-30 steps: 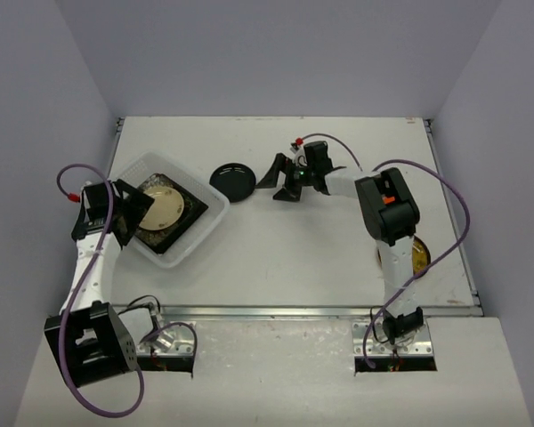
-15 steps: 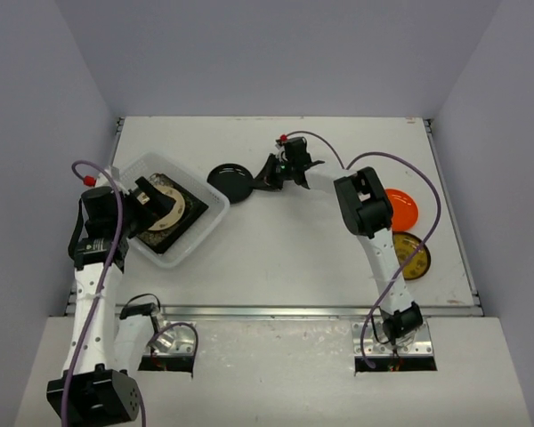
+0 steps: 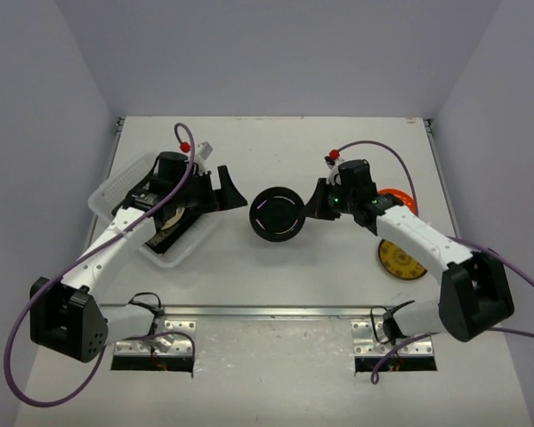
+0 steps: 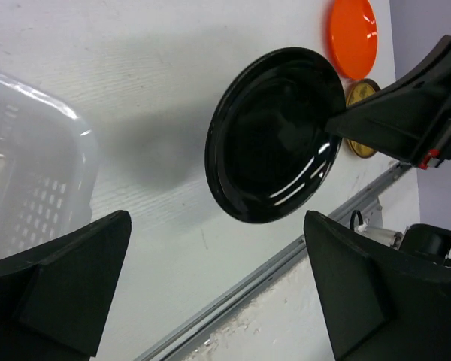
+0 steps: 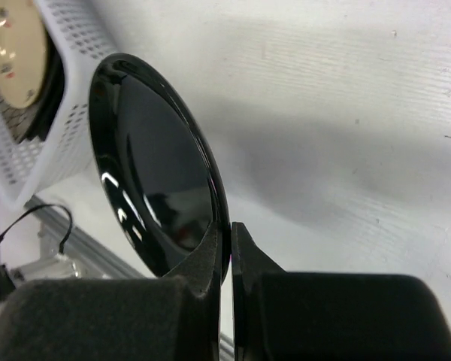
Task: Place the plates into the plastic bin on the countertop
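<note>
Table (image 3: 338, 276): flat, white, matte. Plastic bin (image 3: 111, 187) sits at its left side in the overhead view: clear, rectangular, with rounded corners and perforated walls, set skewed to the table edges. Inside the bin is a dark square plate (image 3: 173, 242) with a cream round plate (image 5: 19, 53) on top of it, both partly hidden by the left arm. Round black plate (image 3: 279, 214): glossy, shallow, well right of the bin and held clear of the table, with its shadow below it. Being round, it has no long axis. Its hollow side faces up and partly toward the bin; exact tilt not clear. Right gripper (image 5: 224, 248): jaws closed on the plate's rim, on the side away from the bin. Orange plate (image 4: 353, 36) and yellow plate (image 3: 400, 261) lie flat on the table farther right of the bin, beyond the black plate. Left gripper (image 4: 218, 286): jaws spread wide, holding nothing, just off the bin's right edge.
</note>
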